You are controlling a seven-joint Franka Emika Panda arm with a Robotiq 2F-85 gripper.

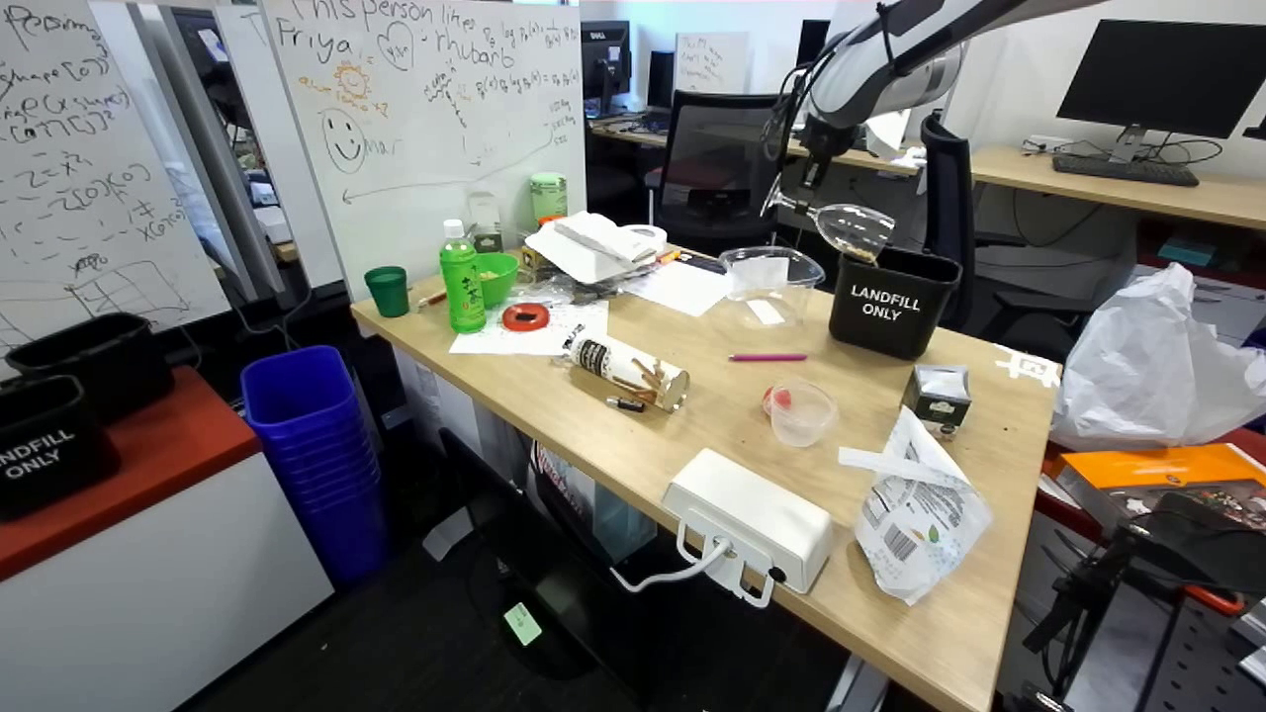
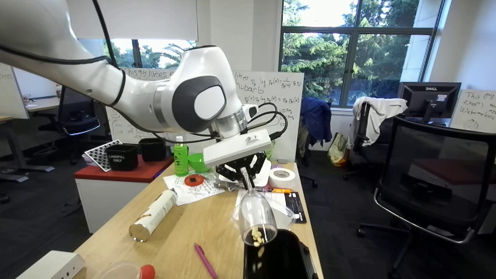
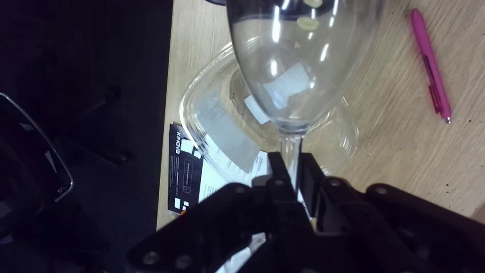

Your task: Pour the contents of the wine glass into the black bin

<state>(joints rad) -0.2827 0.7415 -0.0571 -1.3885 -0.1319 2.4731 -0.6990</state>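
the end effector (image 3: 291,166) pinches the tall, clear wine glass (image 1: 855,229) by its stem, upper right in an exterior view, mouth tipped down over the black, boxy plastic bin (image 1: 883,314). small pale bits (image 2: 256,235) drop, so this seems like pouring; next it should tip more.

Wine glass (image 3: 295,79) being cropped in wrist view, near end of black bin (image 2: 286,254) being cropped in an exterior view

This is an office lab: in an exterior view, equations (image 1: 524,87) mark a whiteboard (image 1: 440,133) at eleven o'clock, a chair (image 1: 717,163) and robot arm (image 1: 870,84) show at one, a monitor (image 1: 1162,81) and keyboard (image 1: 1125,170) at two.
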